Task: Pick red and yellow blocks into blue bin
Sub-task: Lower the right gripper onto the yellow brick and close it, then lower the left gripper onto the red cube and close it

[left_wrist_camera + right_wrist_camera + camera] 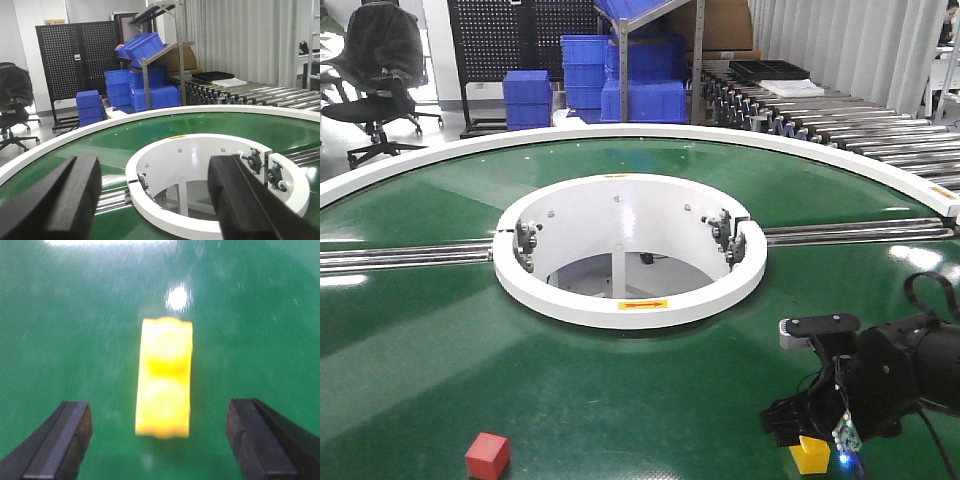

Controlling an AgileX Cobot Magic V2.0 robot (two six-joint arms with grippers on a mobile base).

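The small red cube (pixel 487 455) sits on the green belt at the front left. The yellow two-stud brick (pixel 810 454) lies on the belt at the front right, directly under my right gripper (pixel 817 428). In the right wrist view the brick (pixel 164 377) lies lengthwise between the wide-open fingers (pixel 57 440), touching neither. My left gripper (pixel 155 200) is open and empty, held above the belt and facing the white ring; it does not show in the front view. The slanted-wall blue bin is out of view.
A white ring (pixel 630 295) with a hollow centre stands in the middle of the round green belt (pixel 440 330). Metal rollers (pixel 860 232) cross the belt. Ribbed blue crates (pixel 528 100) and a shelf stand behind; a roller conveyor (pixel 840 115) runs at the back right.
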